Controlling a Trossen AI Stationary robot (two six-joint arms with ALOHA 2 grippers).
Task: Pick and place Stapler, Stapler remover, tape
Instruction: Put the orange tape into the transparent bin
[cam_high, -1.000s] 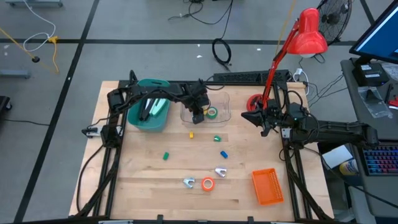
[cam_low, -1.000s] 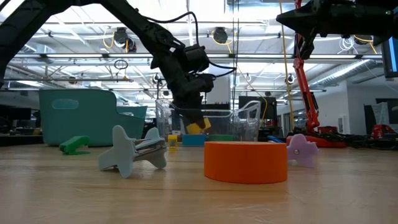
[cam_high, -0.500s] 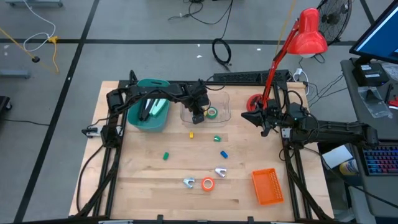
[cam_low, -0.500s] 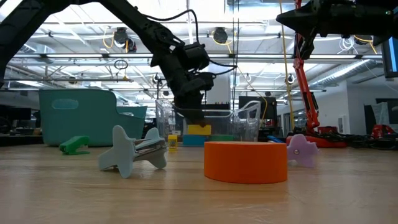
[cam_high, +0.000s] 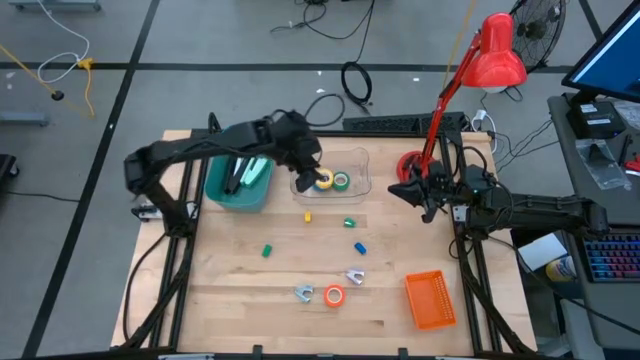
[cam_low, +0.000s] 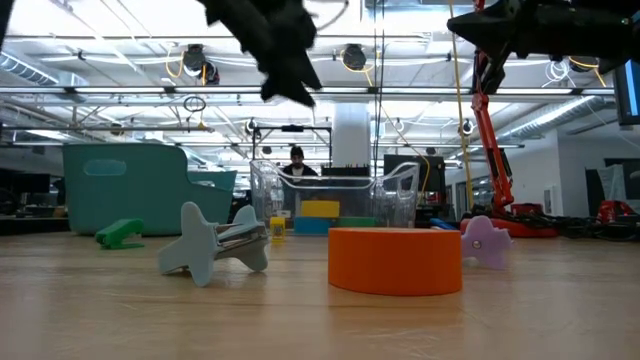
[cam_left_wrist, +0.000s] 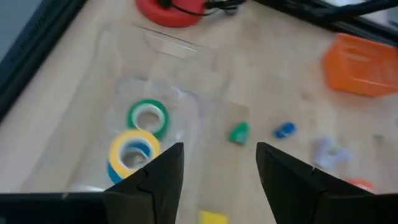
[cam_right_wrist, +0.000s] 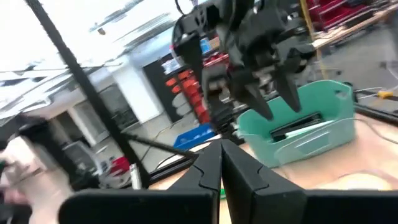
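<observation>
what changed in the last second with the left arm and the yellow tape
The left claw let go of the yellow tape, which now lies in the clear tray beside the green tape; the claw, open, has risen and pulled back toward the teal bin. The right claw, orange tape and orange basket stayed put.

1. Light wooden table (cam_high: 230, 300) carries everything.
2. Far left: teal bin (cam_high: 238, 183). Just right of it, a clear container (cam_high: 358, 180).
3. Far right: red lamp base (cam_high: 410, 165).
4. Mid-table, well apart: small yellow piece (cam_high: 308, 215), green pieces (cam_high: 349, 223) (cam_high: 267, 251), blue piece (cam_high: 359, 247).
5. Near edge: orange tape roll (cam_high: 334, 295) between two pale staple removers (cam_high: 304, 292) (cam_high: 354, 276).
6. Near right: orange basket (cam_high: 430, 299).
</observation>
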